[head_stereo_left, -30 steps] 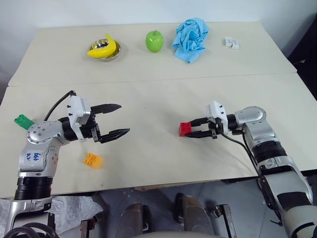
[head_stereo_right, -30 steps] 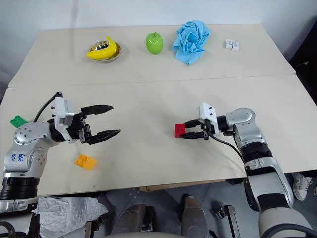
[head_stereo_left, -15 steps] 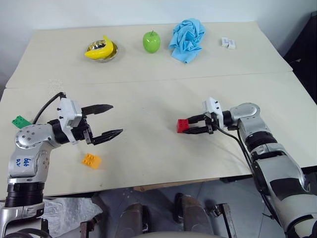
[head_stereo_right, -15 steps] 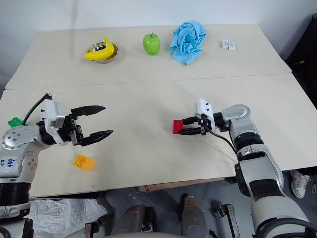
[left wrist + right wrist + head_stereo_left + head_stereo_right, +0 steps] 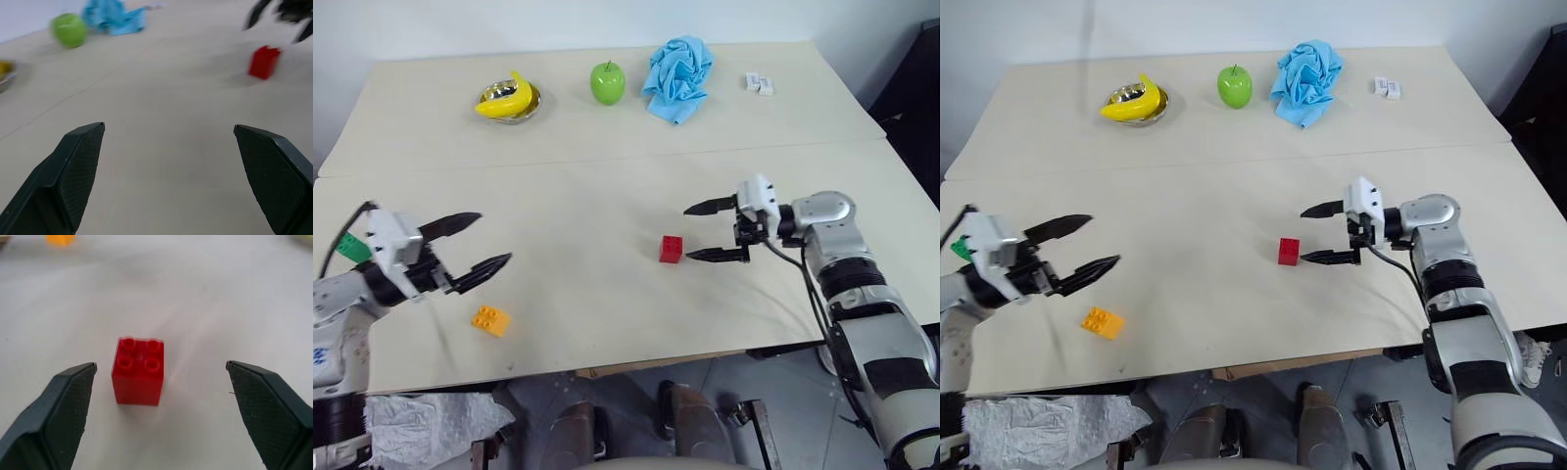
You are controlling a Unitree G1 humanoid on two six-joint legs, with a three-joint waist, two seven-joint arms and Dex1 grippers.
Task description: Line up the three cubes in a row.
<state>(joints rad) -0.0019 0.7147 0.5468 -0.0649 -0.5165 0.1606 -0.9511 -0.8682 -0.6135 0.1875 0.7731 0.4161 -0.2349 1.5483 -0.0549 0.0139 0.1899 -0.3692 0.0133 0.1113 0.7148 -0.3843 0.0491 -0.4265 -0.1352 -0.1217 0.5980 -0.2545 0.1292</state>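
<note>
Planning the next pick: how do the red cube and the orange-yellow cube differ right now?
The red cube is a tall square block standing upright with its studs on top; the orange-yellow cube is a block of the same shape, turned at an angle. The red one sits mid-table just off the open right tool; the orange-yellow one lies near the table's front edge by the open left tool. Both rest free on the table.

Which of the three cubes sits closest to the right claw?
The red cube: it stands just in front of the open right claw. The orange-yellow cube and green cube lie far across the table, by the left claw.
</note>
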